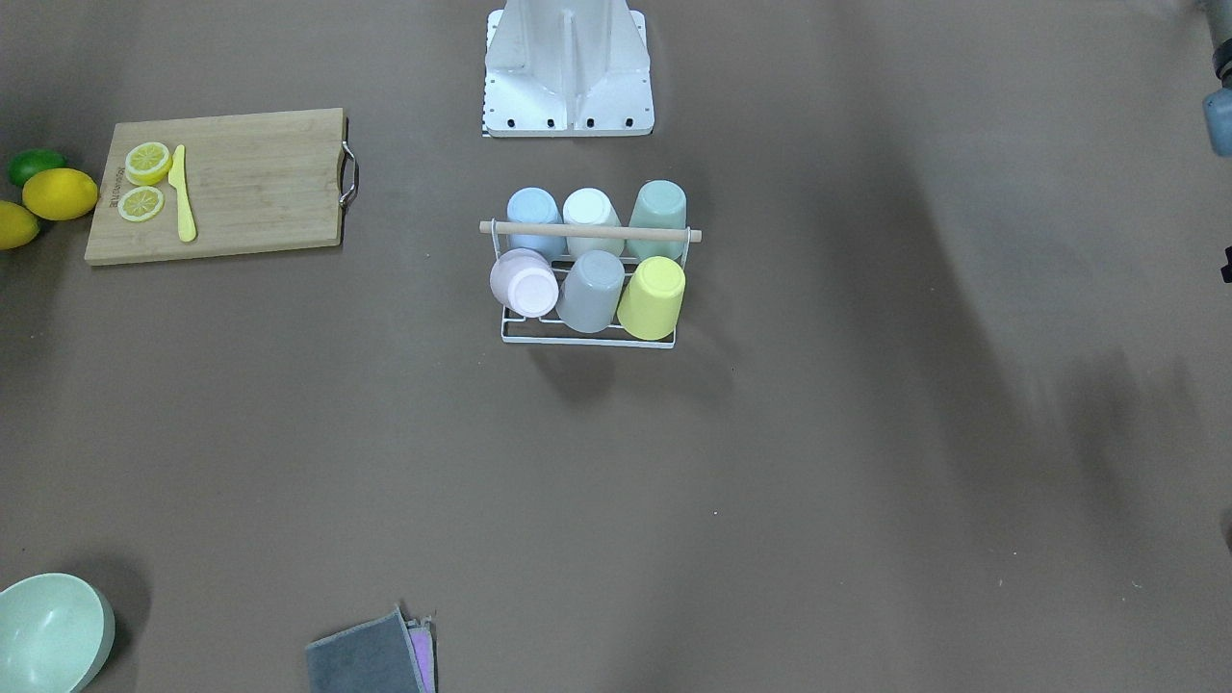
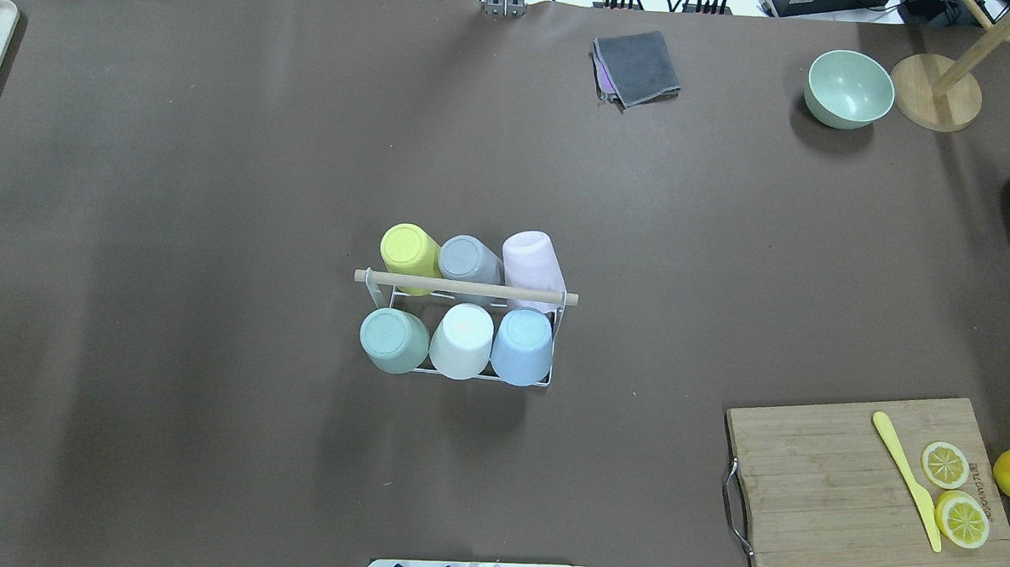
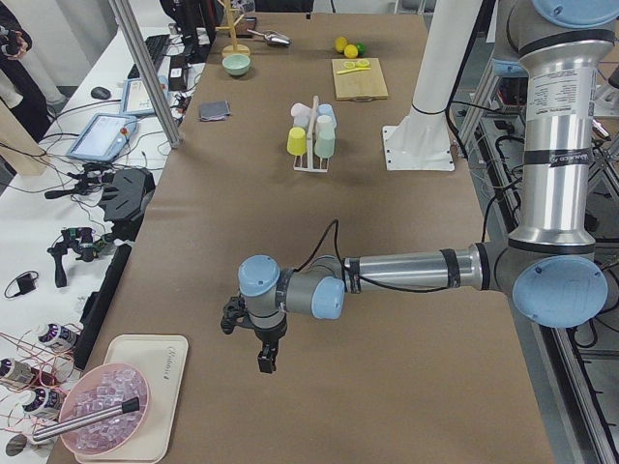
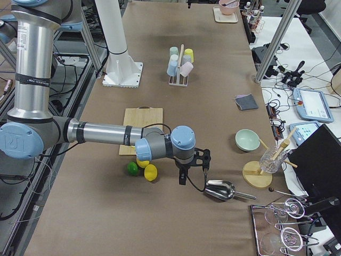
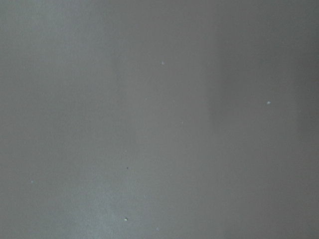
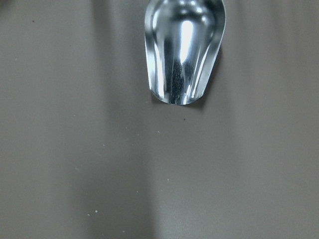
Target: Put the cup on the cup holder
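Cup holder: the cup holder [image 2: 466, 288] stands in the middle of the tabletop [image 2: 175, 218], right in front of the robot's base.
Cups: all six sit upside down on it. The green cup [image 2: 393, 340], white cup [image 2: 462, 340] and blue cup [image 2: 523, 346] are on the robot's side. The yellow cup [image 2: 410, 254], grey cup [image 2: 469, 259] and pink cup [image 2: 533, 259] are on the far side (the pink one leans outward). I see no loose cup anywhere.
Long axis: the dowel bar [image 1: 589, 231] runs from the robot's left to its right, with one row of cups along each side of it.
Left pincer: the left pincer [image 3: 266, 356] hangs low at the tabletop's left end, well apart from the holder. Its wrist camera gives only bare brown surface. It stands wide open.
Right pincer: the right pincer [image 4: 183, 177] hangs at the opposite end, just beside a metal scoop [image 6: 184, 50] and also well apart from the holder. It is wide open too.
Nearer arm: neither clearly; the holder lies inward from both, toward the middle.
Judgement: no prong looks free, so the placing seems finished.
Writing: the cutting board [image 2: 875, 496] has a printed mark at one edge, too small to read.
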Robot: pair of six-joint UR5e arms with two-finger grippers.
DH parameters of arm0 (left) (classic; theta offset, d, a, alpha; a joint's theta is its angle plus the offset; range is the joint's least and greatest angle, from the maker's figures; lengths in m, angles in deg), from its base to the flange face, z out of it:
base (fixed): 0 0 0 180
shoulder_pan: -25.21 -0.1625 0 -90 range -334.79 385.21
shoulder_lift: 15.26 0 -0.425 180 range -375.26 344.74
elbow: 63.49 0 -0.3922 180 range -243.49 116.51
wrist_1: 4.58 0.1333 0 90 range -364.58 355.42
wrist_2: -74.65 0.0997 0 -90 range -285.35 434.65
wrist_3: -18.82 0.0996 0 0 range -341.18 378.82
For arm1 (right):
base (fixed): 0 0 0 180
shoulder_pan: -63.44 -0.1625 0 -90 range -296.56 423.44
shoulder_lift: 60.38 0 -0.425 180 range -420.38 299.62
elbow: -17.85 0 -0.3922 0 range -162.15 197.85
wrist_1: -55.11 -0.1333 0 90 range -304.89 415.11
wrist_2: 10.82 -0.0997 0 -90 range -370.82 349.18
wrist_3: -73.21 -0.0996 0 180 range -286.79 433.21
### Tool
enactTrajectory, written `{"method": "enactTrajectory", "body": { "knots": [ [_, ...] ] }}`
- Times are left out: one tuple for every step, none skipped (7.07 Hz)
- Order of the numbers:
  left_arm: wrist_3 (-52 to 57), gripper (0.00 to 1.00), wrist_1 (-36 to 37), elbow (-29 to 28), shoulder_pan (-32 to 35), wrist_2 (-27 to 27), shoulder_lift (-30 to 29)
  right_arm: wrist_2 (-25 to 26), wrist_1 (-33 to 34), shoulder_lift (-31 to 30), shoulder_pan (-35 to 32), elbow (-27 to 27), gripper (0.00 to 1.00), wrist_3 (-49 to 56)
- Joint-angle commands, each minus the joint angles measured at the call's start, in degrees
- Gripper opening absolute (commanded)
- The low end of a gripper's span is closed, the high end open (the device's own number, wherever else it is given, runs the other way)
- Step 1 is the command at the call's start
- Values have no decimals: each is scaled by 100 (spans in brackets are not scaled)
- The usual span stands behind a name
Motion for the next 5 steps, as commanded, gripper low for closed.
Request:
{"method": "enactTrajectory", "body": {
  "knots": [
    [-701, 98, -31, 135, 0, 14, -201, -27, -2, 39, -51, -22, 98, 24],
    [-1037, 98, -48, 231, 0, -3, -202, -35, 6, 48, -77, -40, 98, 15],
    [-1049, 98, -57, 250, 0, 14, -202, -36, 24, 66, -95, -48, 98, 15],
    [-1049, 98, -57, 215, 0, -3, -211, -18, 24, 66, -121, -40, 98, 15],
    [-1049, 98, -49, 171, -9, 23, -211, -1, 24, 66, -139, -40, 98, 15]
  ]
}}
